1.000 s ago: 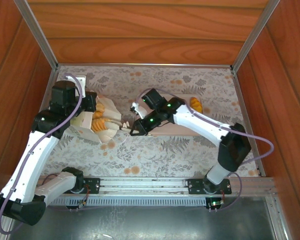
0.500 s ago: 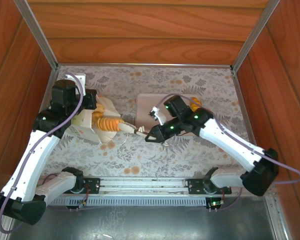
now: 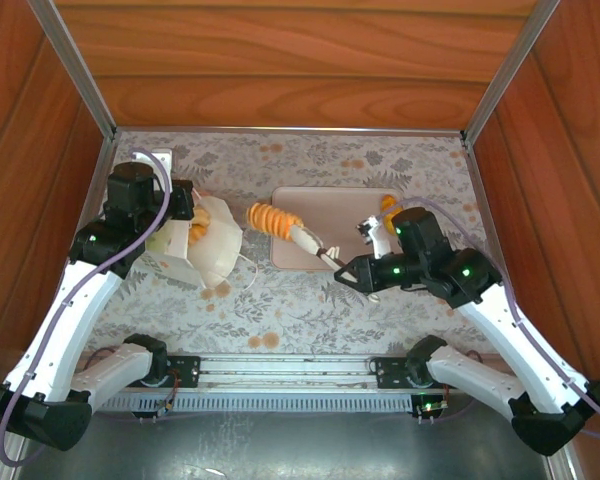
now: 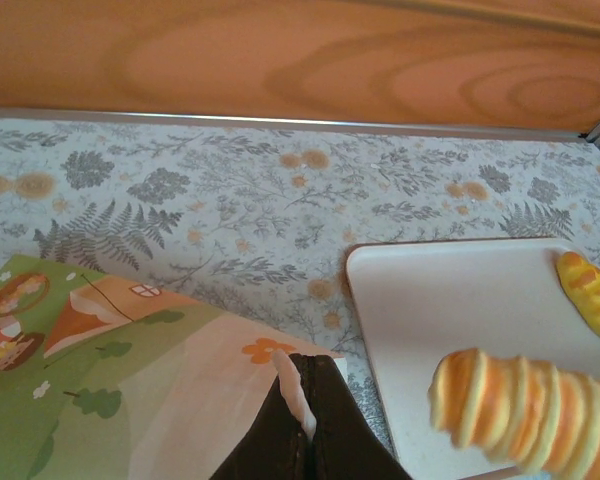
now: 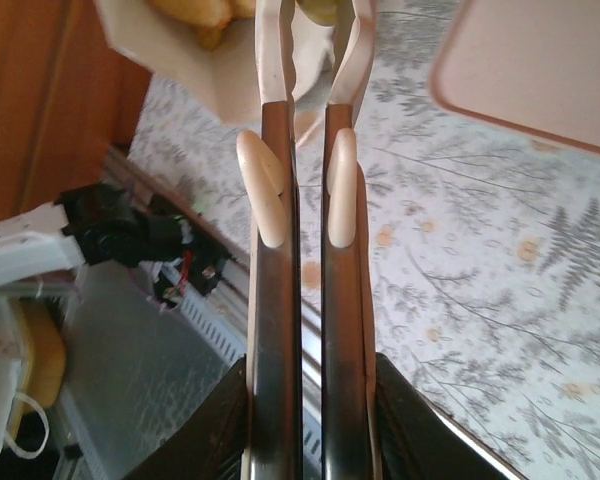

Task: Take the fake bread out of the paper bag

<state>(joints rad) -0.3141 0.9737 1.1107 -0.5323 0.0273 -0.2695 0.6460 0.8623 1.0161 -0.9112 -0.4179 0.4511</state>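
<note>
My right gripper [image 3: 352, 272] clamps tongs [image 3: 315, 245] whose far tips pinch a ridged roll [image 3: 268, 217] over the tray [image 3: 350, 205] edge, while my left gripper [image 4: 302, 395] pinches the bag [image 4: 130, 380]; a weak squeeze could drop the roll short.

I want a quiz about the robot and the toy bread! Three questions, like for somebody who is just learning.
1. True or false: the tray has no bread on it.
2. What is clamped between the fingers of the right gripper? A a spoon, B tongs, C a cup.
3. Fill in: the left gripper pinches the edge of the ____.
Key: 1 false, a small yellow piece sits on it; 2 B; 3 paper bag.
</note>
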